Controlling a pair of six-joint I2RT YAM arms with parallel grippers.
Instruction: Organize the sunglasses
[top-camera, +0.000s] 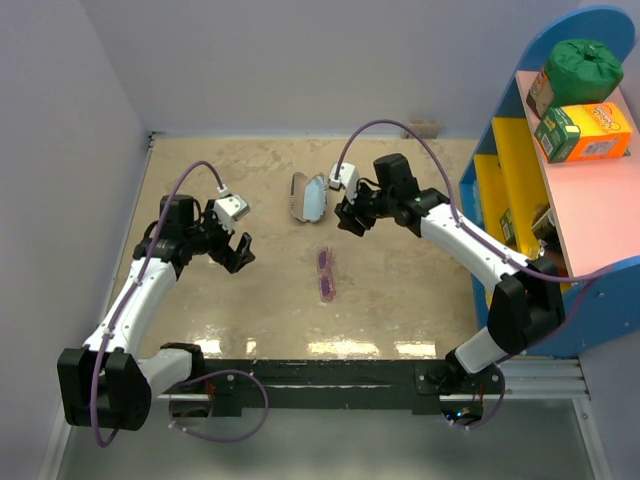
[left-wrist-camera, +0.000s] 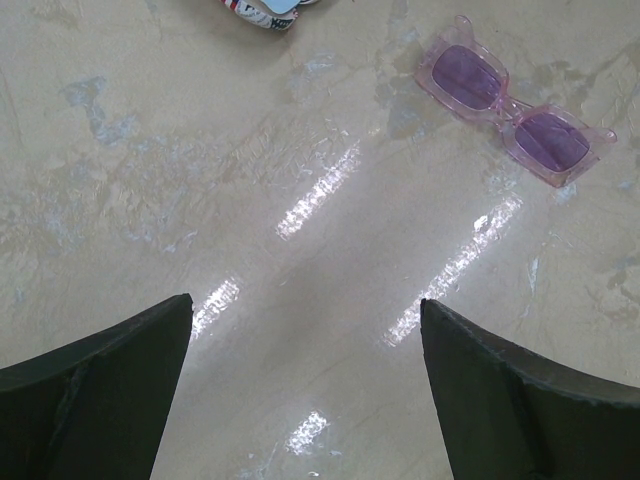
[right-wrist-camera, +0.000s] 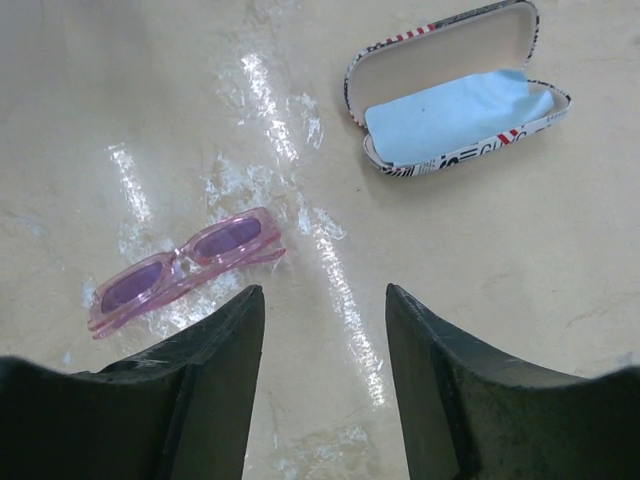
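Top external view: found the sunglasses (top-camera: 327, 275) flat on the worktop (top-camera: 420, 300) near the open case (top-camera: 308, 197), apparently awaiting stowage, left jaws spread wide and empty, right jaws beside the case half parted, holding nothing.

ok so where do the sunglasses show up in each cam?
Top external: sunglasses mid-frame, between the arms, just below the open case.
Left wrist: sunglasses upper right, lying flat.
Right wrist: sunglasses lower left.
Shared landmark: the open case, only its edge at the top in left wrist, upper right in right wrist.
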